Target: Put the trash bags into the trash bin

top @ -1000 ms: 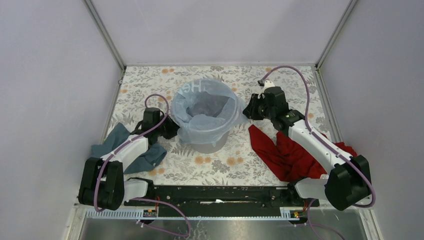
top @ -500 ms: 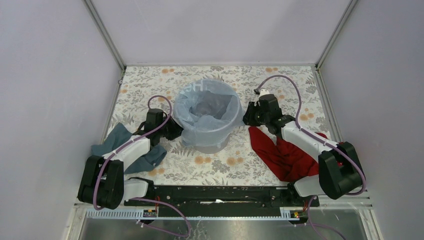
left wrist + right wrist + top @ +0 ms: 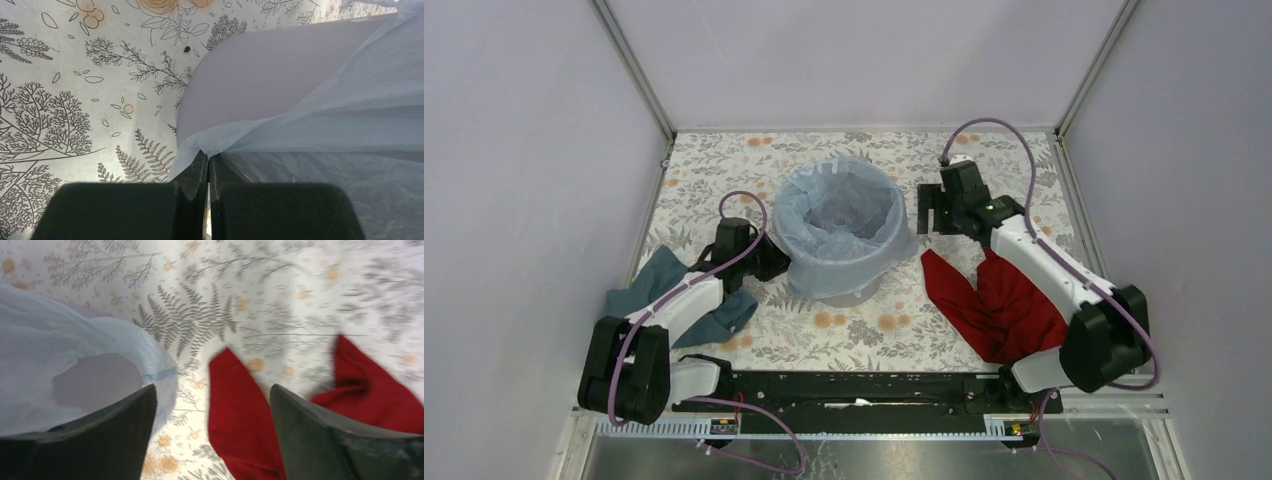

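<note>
The grey trash bin (image 3: 842, 291) stands mid-table, and the pale-blue trash bag (image 3: 844, 215) lines it, its edge folded out over the rim. My left gripper (image 3: 776, 262) is low at the bin's left side, shut on the bag's hanging edge. In the left wrist view the closed fingertips (image 3: 208, 156) pinch the film of the bag (image 3: 350, 100) against the grey wall of the bin (image 3: 260, 85). My right gripper (image 3: 929, 212) hangs open just right of the bin. Its wrist view shows the gripper (image 3: 212, 390) empty, with the bag (image 3: 50, 340) at its left.
A red cloth (image 3: 999, 305) lies on the floral table under the right arm, and shows between the right fingers (image 3: 240, 410). A dark teal cloth (image 3: 659, 280) lies under the left arm. Enclosure walls and posts bound the table.
The right gripper has opened, let go of the bag's right edge and drawn back from the bin. The bag now sits lower over the rim. The left gripper stays shut on its edge.
</note>
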### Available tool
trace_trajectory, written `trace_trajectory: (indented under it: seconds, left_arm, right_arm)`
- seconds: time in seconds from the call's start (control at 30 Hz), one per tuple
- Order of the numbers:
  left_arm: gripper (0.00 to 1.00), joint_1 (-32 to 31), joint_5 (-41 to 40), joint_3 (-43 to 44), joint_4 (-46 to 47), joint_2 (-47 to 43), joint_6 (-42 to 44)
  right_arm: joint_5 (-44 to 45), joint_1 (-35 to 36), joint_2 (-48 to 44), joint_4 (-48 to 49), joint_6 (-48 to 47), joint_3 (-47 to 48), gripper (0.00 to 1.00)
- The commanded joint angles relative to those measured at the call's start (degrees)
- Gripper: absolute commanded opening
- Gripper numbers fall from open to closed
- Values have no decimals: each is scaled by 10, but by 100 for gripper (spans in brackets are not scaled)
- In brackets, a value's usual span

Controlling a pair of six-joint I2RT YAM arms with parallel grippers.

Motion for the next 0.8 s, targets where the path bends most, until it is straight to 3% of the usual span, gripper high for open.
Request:
trace_trajectory:
  seconds: [0.0, 0.17, 0.33, 0.5, 0.57, 0.7, 0.77]
  left_arm:
    - [0, -3, -9, 5, 8, -23, 11]
    - [0, -3, -5, 1, 12, -24, 13]
    - [0, -3, -6, 2, 7, -31, 16]
    - [0, -3, -4, 3, 1, -38, 16]
    - [0, -3, -4, 4, -4, -43, 16]
    - [1, -3, -5, 0, -7, -55, 14]
    - [1, -3, -5, -3, -7, -60, 13]
  right_arm:
    - [128, -2, -77, -158, -48, 90, 94]
    - [88, 24, -61, -206, -67, 259, 100]
    - [81, 179, 41, -231, -83, 439, 100]
    - [91, 273, 150, -233, -76, 514, 100]
    - [104, 291, 181, -231, -64, 520, 96]
    - [102, 305, 224, -218, -26, 515, 75]
    - [80, 316, 236, -191, -9, 502, 72]
